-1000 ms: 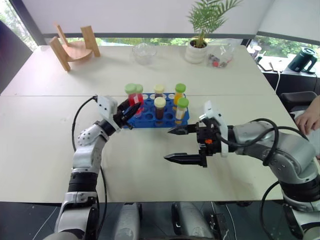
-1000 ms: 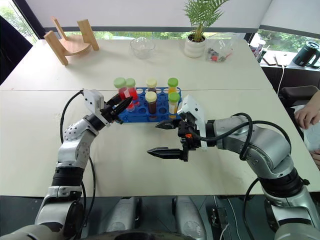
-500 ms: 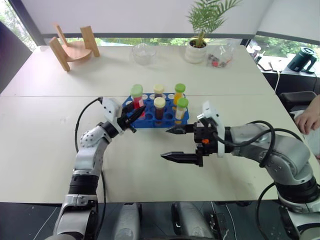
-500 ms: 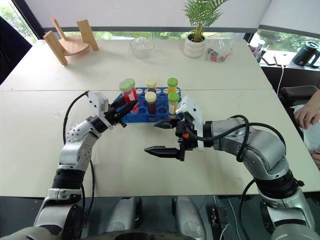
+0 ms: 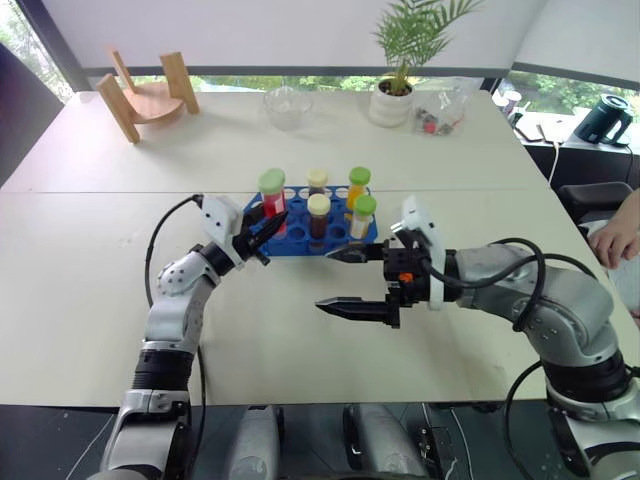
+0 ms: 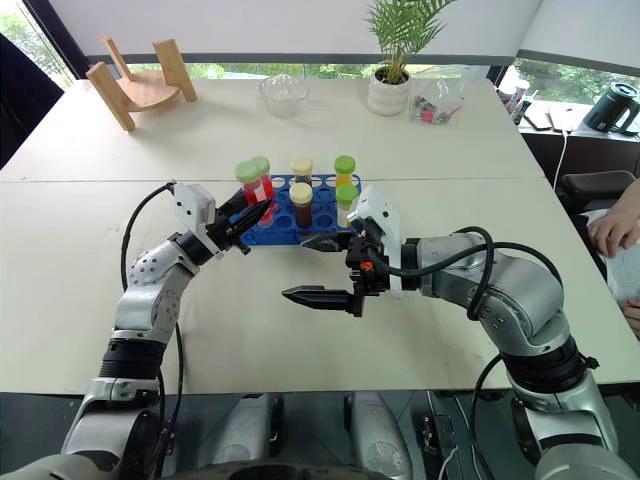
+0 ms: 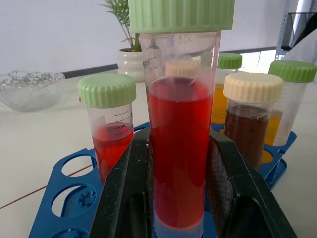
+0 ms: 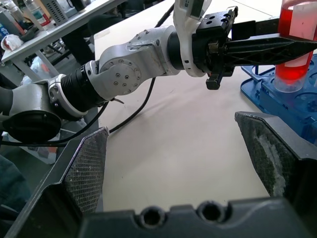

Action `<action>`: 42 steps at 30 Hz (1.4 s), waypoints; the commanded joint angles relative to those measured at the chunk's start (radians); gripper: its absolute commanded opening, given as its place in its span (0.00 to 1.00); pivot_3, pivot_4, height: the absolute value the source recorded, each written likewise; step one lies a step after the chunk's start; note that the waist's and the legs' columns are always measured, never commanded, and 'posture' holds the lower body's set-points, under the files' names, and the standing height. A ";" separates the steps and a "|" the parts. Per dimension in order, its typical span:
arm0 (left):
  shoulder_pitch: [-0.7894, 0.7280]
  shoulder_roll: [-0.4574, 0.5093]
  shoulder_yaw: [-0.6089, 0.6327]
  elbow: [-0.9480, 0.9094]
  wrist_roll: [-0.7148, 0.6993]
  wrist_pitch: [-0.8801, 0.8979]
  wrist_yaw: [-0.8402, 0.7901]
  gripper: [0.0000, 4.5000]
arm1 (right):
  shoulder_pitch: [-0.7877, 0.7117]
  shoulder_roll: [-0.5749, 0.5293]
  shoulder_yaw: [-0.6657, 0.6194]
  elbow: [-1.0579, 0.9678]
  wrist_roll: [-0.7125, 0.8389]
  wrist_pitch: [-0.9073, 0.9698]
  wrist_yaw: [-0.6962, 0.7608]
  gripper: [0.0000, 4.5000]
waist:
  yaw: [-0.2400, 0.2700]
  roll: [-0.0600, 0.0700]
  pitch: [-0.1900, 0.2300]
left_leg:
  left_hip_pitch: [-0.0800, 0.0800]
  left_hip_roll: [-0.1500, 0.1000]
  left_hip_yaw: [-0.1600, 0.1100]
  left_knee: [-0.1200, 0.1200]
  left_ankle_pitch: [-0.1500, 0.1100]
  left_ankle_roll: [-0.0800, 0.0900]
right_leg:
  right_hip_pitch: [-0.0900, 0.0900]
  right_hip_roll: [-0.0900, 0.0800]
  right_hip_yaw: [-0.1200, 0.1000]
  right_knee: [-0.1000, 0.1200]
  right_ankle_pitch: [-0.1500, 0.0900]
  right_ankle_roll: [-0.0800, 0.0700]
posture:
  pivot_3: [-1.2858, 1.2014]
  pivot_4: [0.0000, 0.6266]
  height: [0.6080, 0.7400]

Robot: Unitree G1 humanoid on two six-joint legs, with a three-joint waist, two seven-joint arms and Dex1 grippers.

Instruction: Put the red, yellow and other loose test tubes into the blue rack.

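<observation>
My left gripper [image 5: 262,228] is shut on a red test tube [image 7: 181,148] with a green cap, held upright at the left end of the blue rack [image 5: 295,243]. The tube's lower end is at the rack's top; I cannot tell whether it sits in a hole. Standing in the rack are another red tube [image 7: 110,144], two cream-capped dark tubes [image 5: 319,215], an orange tube [image 5: 358,186] and a yellow tube [image 5: 364,216]. My right gripper [image 5: 327,280] is open, hovering empty in front of the rack's right part, pointing left.
At the back of the table stand a wooden stand [image 5: 150,95], a glass bowl [image 5: 288,105], a potted plant [image 5: 398,95] and a clear bag of small items [image 5: 440,112]. A person's hand [image 5: 615,235] rests at the right edge.
</observation>
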 commanded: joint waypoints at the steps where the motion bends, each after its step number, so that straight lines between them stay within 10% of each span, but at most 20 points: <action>1: 0.002 0.011 -0.011 0.023 0.029 -0.015 0.016 0.19 | -0.014 0.007 -0.009 -0.011 0.000 -0.013 -0.001 1.00 | 0.000 0.000 0.000 | 0.000 0.000 0.000 0.000 0.000 0.000 | 0.000 0.000 0.000 0.000 0.000 0.000 | 0.52 0.24 1.00; 42: 0.064 0.053 -0.029 -0.062 0.007 0.049 0.016 0.19 | 0.004 0.099 0.011 0.014 -0.046 -0.040 -0.025 1.00 | -0.004 0.000 0.000 | 0.001 0.000 0.000 -0.012 0.000 0.000 | 0.000 0.000 0.000 -0.011 0.000 0.000 | 0.52 0.24 1.00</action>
